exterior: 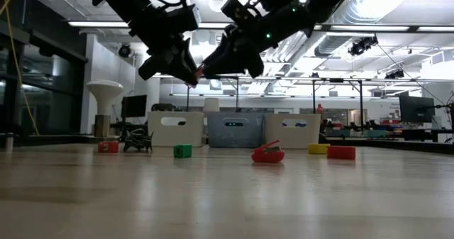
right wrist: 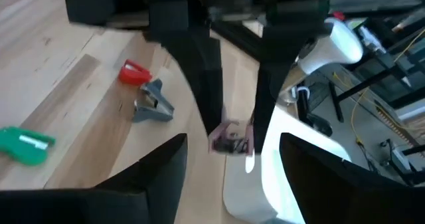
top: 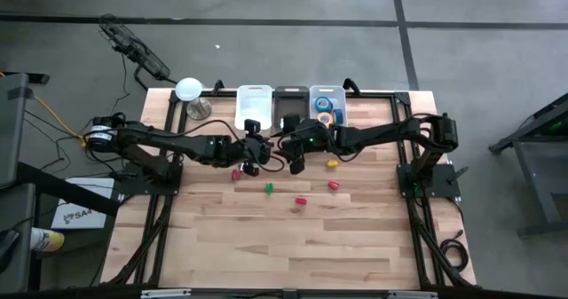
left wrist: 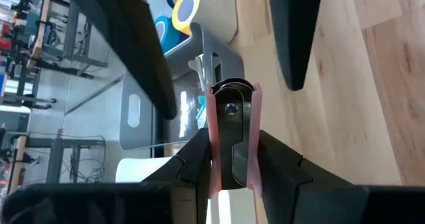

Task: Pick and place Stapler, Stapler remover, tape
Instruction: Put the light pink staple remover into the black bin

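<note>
My left gripper (top: 252, 150) (left wrist: 232, 141) is shut on a pink stapler remover (left wrist: 231, 127) (right wrist: 232, 141) with a metal middle, raised above the table just near of the white bin (top: 255, 102). My right gripper (top: 297, 160) (right wrist: 232, 181) hangs open close beside it, toward the table's right, touching nothing. A grey stapler remover (right wrist: 153, 103) lies on the table by a small red stapler (right wrist: 135, 73). Blue tape (top: 324, 103) and yellow tape (top: 327, 118) (left wrist: 186, 6) lie in the right-hand clear bin. My left gripper pinches the pink stapler remover between its two fingers, one on each pink side wall (left wrist: 212, 141). The fingers (right wrist: 211, 98) come in at a steep slant and hold it at their free ends. The remover is lifted clear of the table (exterior: 194, 74).
Three bins stand in a row at the far edge: white, dark grey (top: 290, 102) and clear (top: 312, 93). Small coloured pieces lie on the table: red (top: 236, 173), green (top: 269, 188), red (top: 300, 201), red (top: 334, 184), yellow (top: 332, 164). A white lamp (top: 188, 89) stands at the far left. The near half is bare wood.
</note>
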